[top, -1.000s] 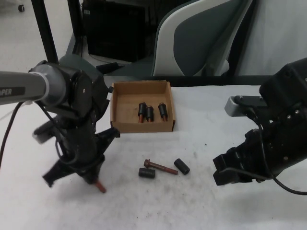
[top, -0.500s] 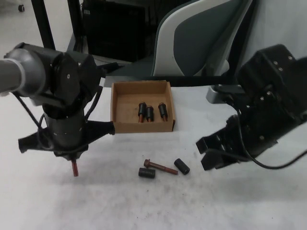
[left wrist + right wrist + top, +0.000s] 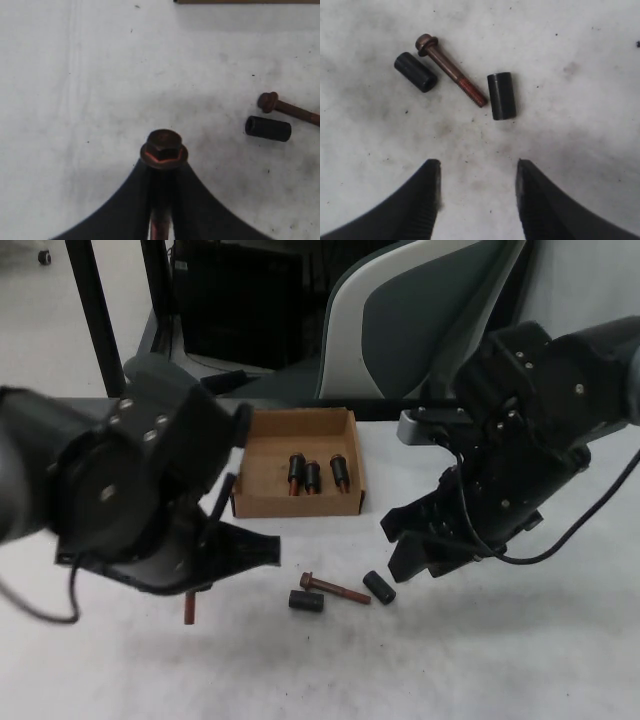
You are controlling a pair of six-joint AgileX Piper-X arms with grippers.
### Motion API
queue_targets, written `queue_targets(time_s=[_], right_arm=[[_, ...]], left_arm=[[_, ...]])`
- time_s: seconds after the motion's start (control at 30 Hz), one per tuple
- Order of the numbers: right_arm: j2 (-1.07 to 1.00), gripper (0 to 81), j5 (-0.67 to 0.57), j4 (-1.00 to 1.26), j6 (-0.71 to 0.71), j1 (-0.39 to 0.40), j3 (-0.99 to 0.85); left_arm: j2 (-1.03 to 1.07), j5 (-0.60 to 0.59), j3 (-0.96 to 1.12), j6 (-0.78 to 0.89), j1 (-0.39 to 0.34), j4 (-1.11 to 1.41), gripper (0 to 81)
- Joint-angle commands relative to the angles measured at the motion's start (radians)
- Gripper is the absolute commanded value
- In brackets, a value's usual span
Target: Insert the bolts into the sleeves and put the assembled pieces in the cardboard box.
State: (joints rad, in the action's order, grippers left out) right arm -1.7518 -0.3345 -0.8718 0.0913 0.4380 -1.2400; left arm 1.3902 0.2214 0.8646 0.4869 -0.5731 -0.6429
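Observation:
My left gripper (image 3: pixel 161 172) is shut on a copper bolt (image 3: pixel 163 150), which hangs below the arm over the bench in the high view (image 3: pixel 189 608). A second bolt (image 3: pixel 335 588) lies on the white bench between two black sleeves (image 3: pixel 306 601) (image 3: pixel 379 586). My right gripper (image 3: pixel 477 185) is open just above the bench, a short way from the nearer sleeve (image 3: pixel 500 95), the loose bolt (image 3: pixel 451 68) and the other sleeve (image 3: pixel 415 72). The cardboard box (image 3: pixel 247 462) at the back holds three assembled pieces (image 3: pixel 313 475).
The bench is white with dark smudges. An office chair (image 3: pixel 420 320) and a dark stand (image 3: pixel 95 300) are behind the bench's far edge. There is free room in front of the loose parts.
The left arm has swung right, toward the loose parts. The right arm has moved left to just beside the nearer sleeve, still open.

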Motion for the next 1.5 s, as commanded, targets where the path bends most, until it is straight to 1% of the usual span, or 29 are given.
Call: queue_targets(time_s=[0.0,0.1,0.2,0.4,0.53,0.63,0.8,1.0,1.47], right_arm=[[-0.022,45.8,0.049,-0.008,-0.014,0.002,-0.021],[-0.048,45.8,0.104,-0.019,-0.044,0.002,-0.045],[-0.081,45.8,0.135,-0.032,-0.066,0.002,-0.074],[-0.146,45.8,0.162,-0.079,-0.074,0.009,-0.137],[-0.184,45.8,0.177,-0.109,-0.076,0.029,-0.186],[-0.211,45.8,0.197,-0.131,-0.079,0.043,-0.217],[-0.254,45.8,0.248,-0.175,-0.126,0.062,-0.255],[-0.277,45.8,0.247,-0.175,-0.124,0.063,-0.255],[-0.318,45.8,0.239,-0.165,-0.121,0.104,-0.268]], left_arm=[[-0.097,0.019,-0.059,-0.004,-0.007,0.039,0.8],[-0.193,0.017,-0.11,0.003,-0.007,0.053,0.8],[-0.29,0.016,-0.15,0.003,-0.007,0.065,0.8],[-0.477,-0.01,-0.19,-0.001,-0.007,0.117,0.8],[-0.547,-0.01,-0.211,-0.034,-0.007,0.117,0.8],[-0.567,-0.007,-0.218,-0.091,-0.007,0.124,0.8],[-0.572,-0.007,-0.222,-0.154,-0.007,0.133,0.8],[-0.572,-0.007,-0.222,-0.157,-0.007,0.165,0.8],[-0.572,-0.014,-0.222,-0.18,-0.007,0.183,0.8]])
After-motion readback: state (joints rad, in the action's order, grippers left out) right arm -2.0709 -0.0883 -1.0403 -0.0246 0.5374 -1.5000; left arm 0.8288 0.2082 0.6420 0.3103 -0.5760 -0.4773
